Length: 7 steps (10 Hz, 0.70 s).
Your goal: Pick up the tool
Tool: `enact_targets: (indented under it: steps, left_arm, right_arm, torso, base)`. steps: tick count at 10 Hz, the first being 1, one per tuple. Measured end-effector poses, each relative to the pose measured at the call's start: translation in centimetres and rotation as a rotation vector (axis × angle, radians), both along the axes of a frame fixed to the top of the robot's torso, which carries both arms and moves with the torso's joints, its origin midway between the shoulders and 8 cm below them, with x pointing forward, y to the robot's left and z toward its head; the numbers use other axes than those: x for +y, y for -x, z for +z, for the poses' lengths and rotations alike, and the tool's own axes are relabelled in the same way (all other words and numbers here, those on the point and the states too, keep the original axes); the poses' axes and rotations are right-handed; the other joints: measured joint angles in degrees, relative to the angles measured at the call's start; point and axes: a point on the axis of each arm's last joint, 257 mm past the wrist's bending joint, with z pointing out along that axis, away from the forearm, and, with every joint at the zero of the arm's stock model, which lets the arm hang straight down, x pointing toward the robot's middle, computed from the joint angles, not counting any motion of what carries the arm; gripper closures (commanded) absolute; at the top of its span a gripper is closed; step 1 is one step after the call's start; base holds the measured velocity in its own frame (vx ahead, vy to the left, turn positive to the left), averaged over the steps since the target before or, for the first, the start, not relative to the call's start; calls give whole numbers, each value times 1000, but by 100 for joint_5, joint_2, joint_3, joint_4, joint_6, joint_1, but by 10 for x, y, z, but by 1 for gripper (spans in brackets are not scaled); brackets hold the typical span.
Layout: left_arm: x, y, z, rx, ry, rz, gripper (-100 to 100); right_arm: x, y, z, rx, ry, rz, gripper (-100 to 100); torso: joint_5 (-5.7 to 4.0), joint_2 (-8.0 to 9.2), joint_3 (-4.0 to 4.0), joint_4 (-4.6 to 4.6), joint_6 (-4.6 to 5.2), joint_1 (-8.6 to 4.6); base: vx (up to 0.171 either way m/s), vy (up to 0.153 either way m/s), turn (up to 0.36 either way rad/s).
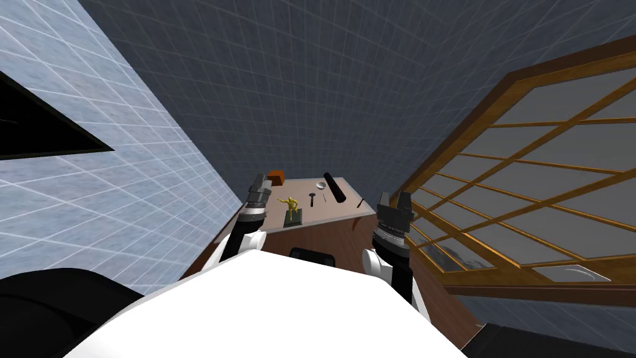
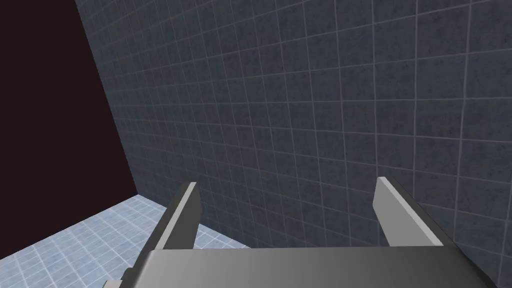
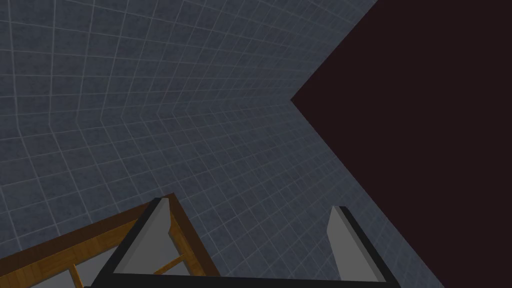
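Left gripper [image 1: 261, 181] spread, tool [image 1: 313, 199] on table [image 1: 335, 210]

Table [image 1: 335, 211]: figurine [image 1: 290, 207], black cylinder [image 1: 333, 188], brown box [image 1: 276, 177], dark tool [image 1: 313, 198].

Tiled home room, desk [image 1: 335, 211], framed window [image 1: 546, 186]

Table [image 1: 338, 210]: top pale, smooth, matt. Floor [image 1: 338, 239], at 6 o'clock of the table: reddish-brown wood. Window frame [image 1: 463, 124], at 3 o'clock: wood, orange-brown with visible grain and a slight sheen; panes grey, flat. Walls [image 1: 298, 74]: matt tile with thin pale joints, dark at the back, light blue-grey at the left. Figurine [image 1: 290, 205]: yellow, glossy, on a dark base. Cylinder [image 1: 333, 188]: black, matt. Tool [image 1: 312, 198]: dark, possibly metal; too small to be sure. Left gripper [image 2: 287, 185]: fingers [image 2: 186, 217] plain grey, smooth, matt.
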Motion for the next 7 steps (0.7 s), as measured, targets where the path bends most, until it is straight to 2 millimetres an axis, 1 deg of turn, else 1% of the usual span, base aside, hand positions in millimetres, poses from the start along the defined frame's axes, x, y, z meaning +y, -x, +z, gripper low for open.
enact_targets:
  steps: [3, 4, 5, 7]
  left_arm:
    - [6, -11, -28, 68, -80, 30, -100]
    - [9, -14, -40, 97, -111, 44, -100]
    - [14, -18, -50, 122, -148, 61, -100]
    - [17, -21, -69, 163, -189, 82, -100]
  right_arm:
    - [0, 0, 0, 0, 0, 0, 0]
    - [0, 0, 0, 0, 0, 0, 0]
    - [0, 0, 0, 0, 0, 0, 0]
    - [0, 0, 0, 0, 0, 0, 0]
  torso:
    - [-8, 13, 7, 2, 1, -38]
    - [-9, 16, 9, 3, 2, -43]
    - [-10, 13, 8, 3, 2, -42]
    - [-6, 7, 4, 1, 1, -28]
  base:
    - [-37, -105, -153]
    - [-30, -113, -183]
    - [-9, -69, -76]
    - [-10, -65, -101]
